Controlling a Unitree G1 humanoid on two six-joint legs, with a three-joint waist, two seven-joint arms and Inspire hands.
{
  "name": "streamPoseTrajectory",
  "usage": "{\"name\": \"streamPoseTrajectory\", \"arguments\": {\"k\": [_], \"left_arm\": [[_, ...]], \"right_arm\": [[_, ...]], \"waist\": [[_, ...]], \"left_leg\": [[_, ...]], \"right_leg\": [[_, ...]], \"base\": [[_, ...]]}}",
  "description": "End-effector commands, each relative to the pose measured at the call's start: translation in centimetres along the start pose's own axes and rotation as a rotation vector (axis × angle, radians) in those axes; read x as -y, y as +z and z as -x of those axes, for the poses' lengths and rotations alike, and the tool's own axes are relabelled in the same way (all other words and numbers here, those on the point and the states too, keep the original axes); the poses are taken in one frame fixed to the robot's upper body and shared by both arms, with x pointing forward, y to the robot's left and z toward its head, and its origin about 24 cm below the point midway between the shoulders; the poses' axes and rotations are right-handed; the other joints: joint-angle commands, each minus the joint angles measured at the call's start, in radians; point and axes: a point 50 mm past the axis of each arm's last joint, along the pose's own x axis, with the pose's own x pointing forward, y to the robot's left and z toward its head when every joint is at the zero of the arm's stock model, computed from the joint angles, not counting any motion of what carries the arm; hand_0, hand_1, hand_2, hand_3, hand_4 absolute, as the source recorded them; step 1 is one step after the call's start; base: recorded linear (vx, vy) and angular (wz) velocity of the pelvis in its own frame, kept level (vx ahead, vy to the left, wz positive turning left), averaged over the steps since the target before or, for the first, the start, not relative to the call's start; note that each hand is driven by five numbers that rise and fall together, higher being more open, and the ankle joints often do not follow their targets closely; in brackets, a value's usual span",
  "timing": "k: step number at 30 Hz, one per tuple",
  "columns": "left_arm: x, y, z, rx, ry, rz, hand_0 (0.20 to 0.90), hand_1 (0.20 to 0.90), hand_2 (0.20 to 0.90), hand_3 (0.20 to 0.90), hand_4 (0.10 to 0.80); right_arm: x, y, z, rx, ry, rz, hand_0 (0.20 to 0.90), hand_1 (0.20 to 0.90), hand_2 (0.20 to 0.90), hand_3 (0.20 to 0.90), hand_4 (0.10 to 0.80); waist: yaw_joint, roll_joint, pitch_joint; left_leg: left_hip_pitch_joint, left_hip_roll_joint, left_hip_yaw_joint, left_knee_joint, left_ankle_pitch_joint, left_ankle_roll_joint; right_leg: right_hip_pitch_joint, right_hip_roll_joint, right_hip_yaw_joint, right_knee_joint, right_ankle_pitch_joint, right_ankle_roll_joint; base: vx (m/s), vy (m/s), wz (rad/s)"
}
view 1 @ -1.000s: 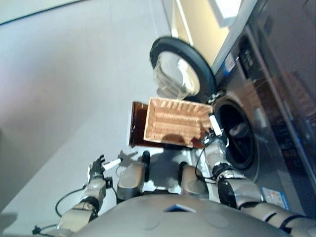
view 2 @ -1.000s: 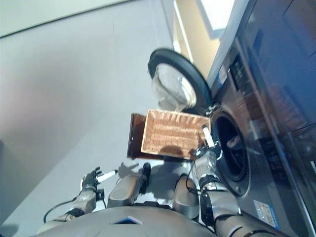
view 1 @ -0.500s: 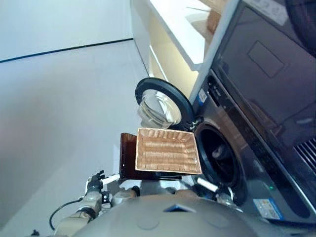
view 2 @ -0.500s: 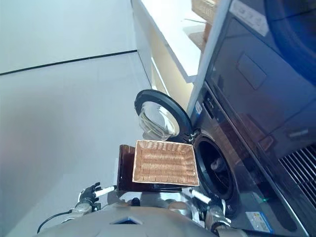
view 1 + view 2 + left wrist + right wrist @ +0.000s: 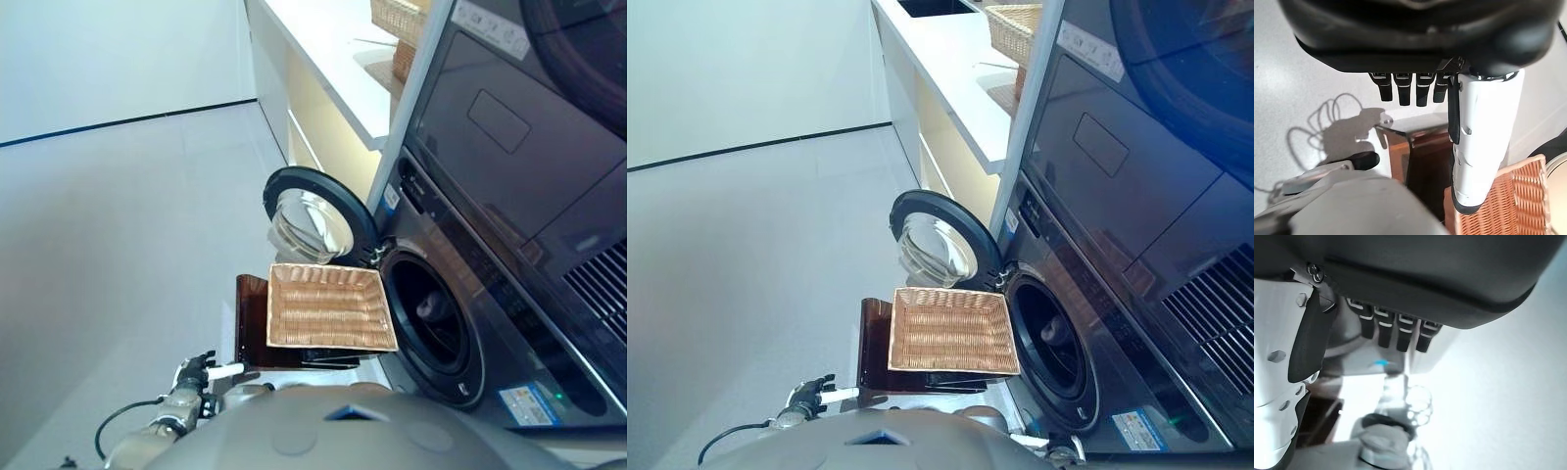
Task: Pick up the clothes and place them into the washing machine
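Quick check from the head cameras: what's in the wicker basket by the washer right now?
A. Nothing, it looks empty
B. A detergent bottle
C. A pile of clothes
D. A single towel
A: the wicker basket shows only its bare woven bottom, sitting beside the open washing machine door; no clothes show in it.

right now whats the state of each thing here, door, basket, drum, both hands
washing machine door: swung fully open
drum: opening exposed, contents too dark to tell
wicker basket: empty, resting on a brown stand beside the drum opening
left hand: open, holding nothing, low beside the stand
right hand: open, holding nothing
second wicker basket: up on the white counter, contents not visible
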Motion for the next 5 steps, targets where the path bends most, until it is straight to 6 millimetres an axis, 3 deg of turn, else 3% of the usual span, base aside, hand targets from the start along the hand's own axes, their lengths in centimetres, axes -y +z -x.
{"name": "streamPoseTrajectory", "arguments": {"k": [1, 5], "left_arm": [[-0.45, 3.21, -0.45, 0.093, 0.023, -0.021, 0.900, 0.900, 0.900, 0.900, 0.800], [-0.32, 3.23, -0.45, 0.094, 0.022, -0.012, 0.900, 0.900, 0.900, 0.900, 0.800]], "right_arm": [[0.60, 3.58, -0.09, 0.091, -0.039, 0.020, 0.900, 0.900, 0.900, 0.900, 0.800], [0.59, 3.60, -0.09, 0.084, -0.044, 0.018, 0.900, 0.900, 0.900, 0.900, 0.800]], "waist": [[0.001, 0.003, -0.010], [-0.001, 0.011, -0.014]], "left_leg": [[-0.004, 0.008, 0.005, 0.035, -0.037, -0.050], [0.003, 0.011, 0.011, 0.037, -0.041, -0.051]], "right_leg": [[-0.018, 0.025, 0.008, -0.028, 0.069, 0.001], [-0.009, 0.027, 0.009, -0.029, 0.062, -0.001]], "base": [[0.005, -0.001, -0.06], [0.002, 0.000, -0.02]]}}
